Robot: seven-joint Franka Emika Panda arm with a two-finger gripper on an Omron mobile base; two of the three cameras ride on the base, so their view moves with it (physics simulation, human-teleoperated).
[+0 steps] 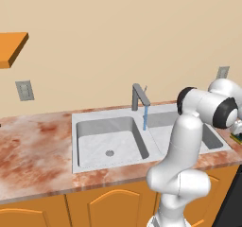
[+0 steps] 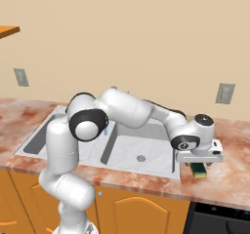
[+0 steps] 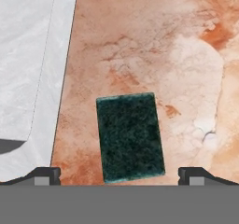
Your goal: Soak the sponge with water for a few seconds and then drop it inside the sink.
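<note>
1. The small rectangular sponge with a yellow body and dark green scouring top [image 3: 130, 136] lies flat on the reddish-brown marbled stone counter [image 3: 154, 45], green side up, just beside the right rim of the sink.
2. In the right base view the sponge [image 2: 198, 169] sits directly under the robot's hand, near the counter's front edge; in the left base view a small part of it [image 1: 237, 137] shows at the far right, behind the arm.
3. The two-finger gripper [image 3: 119, 173] hangs above the sponge with its dark fingertips [image 3: 44, 173] spread wide apart — one on each side of the block, neither touching it, nothing held between them.
4. The wide light grey metal double-basin sink [image 1: 101, 116] is set into the counter, each bowl with a round drain; the white arm partly hides the right bowl in the left base view.
5. A thin light-blue translucent stream of water [image 1: 145, 117] falls straight from the spout of the grey angular faucet [image 1: 139, 96] — landing about where the two bowls meet.
6. The sponge is well apart from the water, outside the sink.
7. Two grey wall outlets show on the beige wall, one to the left [image 1: 24, 90] and one to the right [image 2: 225, 93].
8. An orange shelf [image 1: 11, 47] juts from the wall at upper left.
9. Orange wooden cabinet doors [image 1: 113, 207] run below the counter.
</note>
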